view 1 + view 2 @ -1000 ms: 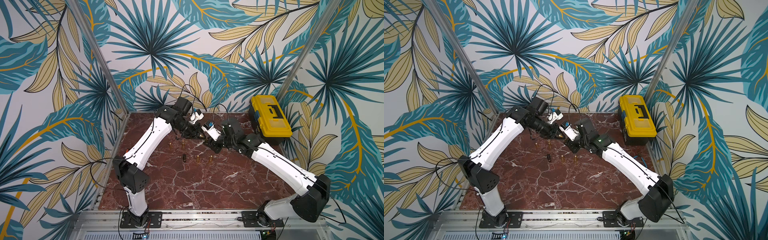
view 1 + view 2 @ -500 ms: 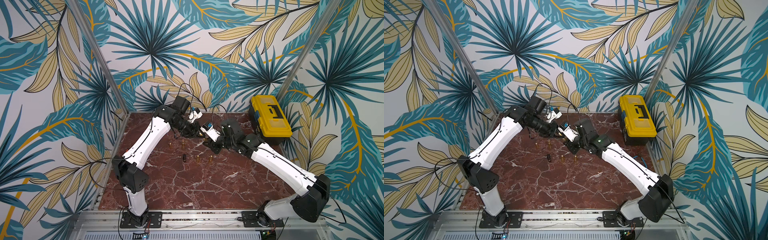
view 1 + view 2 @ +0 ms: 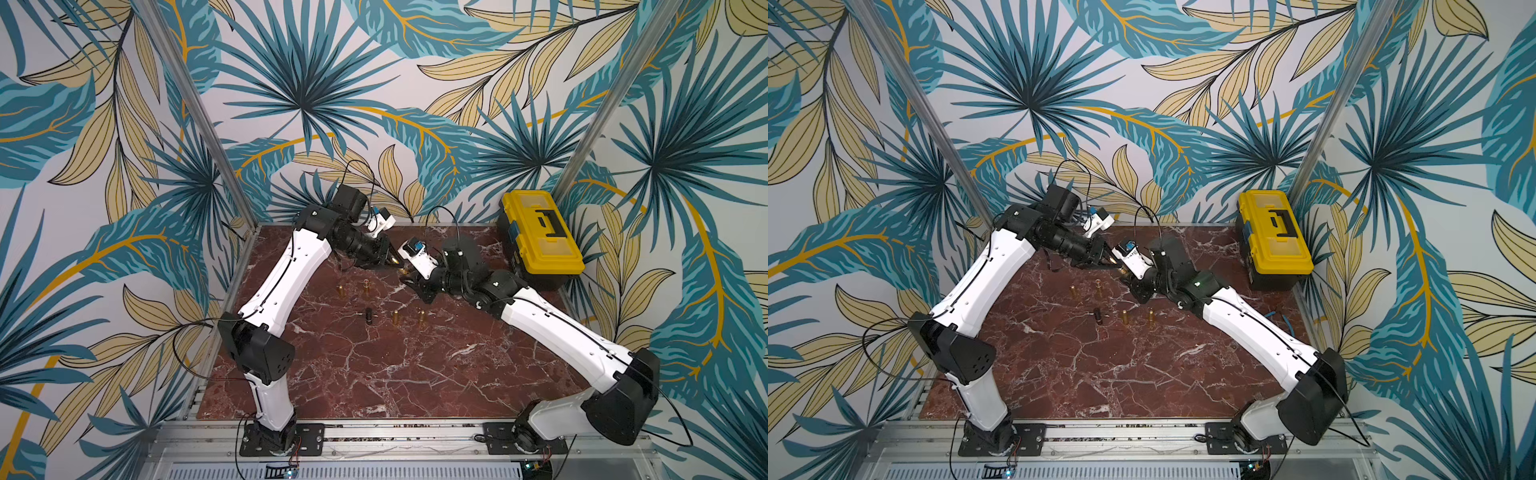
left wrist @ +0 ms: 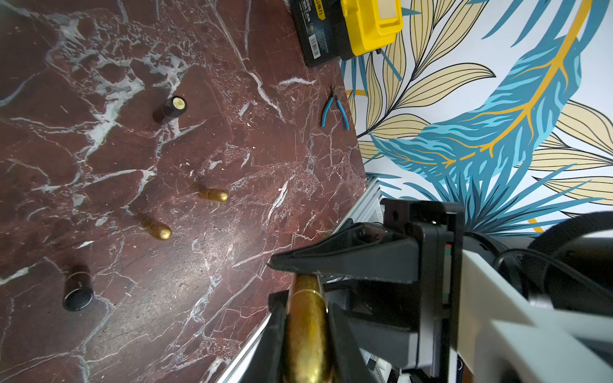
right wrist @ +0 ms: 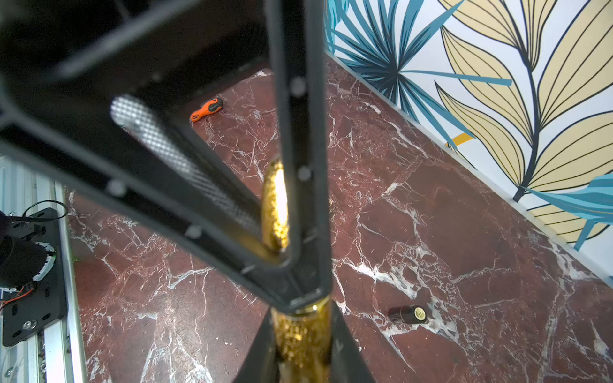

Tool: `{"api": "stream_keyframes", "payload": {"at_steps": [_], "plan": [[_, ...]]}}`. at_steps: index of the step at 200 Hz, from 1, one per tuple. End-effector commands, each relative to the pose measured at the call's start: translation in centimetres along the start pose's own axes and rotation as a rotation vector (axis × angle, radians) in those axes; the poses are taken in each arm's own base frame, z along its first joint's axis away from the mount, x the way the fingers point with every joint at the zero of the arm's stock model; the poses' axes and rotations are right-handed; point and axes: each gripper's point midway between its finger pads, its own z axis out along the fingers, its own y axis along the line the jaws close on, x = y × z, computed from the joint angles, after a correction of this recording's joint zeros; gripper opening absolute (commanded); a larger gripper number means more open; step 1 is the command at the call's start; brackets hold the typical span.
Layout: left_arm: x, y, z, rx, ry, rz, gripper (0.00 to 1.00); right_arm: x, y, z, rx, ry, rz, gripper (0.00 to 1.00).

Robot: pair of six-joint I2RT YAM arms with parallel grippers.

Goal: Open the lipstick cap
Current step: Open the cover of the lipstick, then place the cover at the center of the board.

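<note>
A gold lipstick [image 3: 400,266] hangs in the air over the back middle of the table, caught between both arms. My left gripper [image 3: 390,261] is shut on one end of it; in the left wrist view its smooth gold body [image 4: 306,325] runs between my black fingers [image 4: 341,341], with a thin seam near the far end. My right gripper [image 3: 409,275] is shut on the other end; in the right wrist view the glittery gold part [image 5: 303,335] sits between the jaws. In both top views the two gripper tips almost touch [image 3: 1117,266]. Which end is the cap cannot be told.
Several small gold tubes [image 3: 395,318] and a dark tube [image 3: 369,316] stand on the red marble table [image 3: 374,374] below the grippers. A yellow toolbox [image 3: 540,237] is at the back right. Blue pliers [image 4: 335,109] lie near the right edge, an orange screwdriver [image 5: 207,109] at the left.
The right gripper's jaws have closed onto the lipstick. Both arms stay almost where they were, the left one shifted slightly backward.
</note>
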Motion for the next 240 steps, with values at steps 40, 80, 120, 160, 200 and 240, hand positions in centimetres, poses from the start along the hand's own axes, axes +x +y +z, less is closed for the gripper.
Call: {"api": "stream_keyframes", "payload": {"at_steps": [40, 80, 120, 160, 200, 240], "plan": [[-2.9, 1.1, -3.5, -0.04, -0.123, 0.08, 0.0, 5.6, 0.0, -0.6, 0.022, 0.212, 0.041, 0.01], [-4.0, 1.7, -4.6, -0.056, -0.156, 0.095, 0.0, 6.7, 0.0, -0.7, 0.04, 0.264, 0.029, 0.0], [-5.1, 5.2, -4.0, -0.206, -0.175, 0.07, 0.0, 6.2, -0.2, -1.2, 0.061, 0.229, 0.046, 0.0], [-6.6, 10.4, 0.8, -0.586, -0.138, 0.148, 0.03, 5.1, -0.7, -1.9, 0.098, 0.194, 0.063, 0.0], [-8.7, 14.2, 6.4, -0.667, -0.086, 0.138, 0.05, 3.9, -0.8, -3.7, 0.121, 0.145, 0.069, 0.01], [-9.9, 18.0, 9.3, -0.754, -0.066, 0.13, 0.05, 3.8, -0.9, -5.1, 0.141, 0.138, 0.071, 0.01]]}}
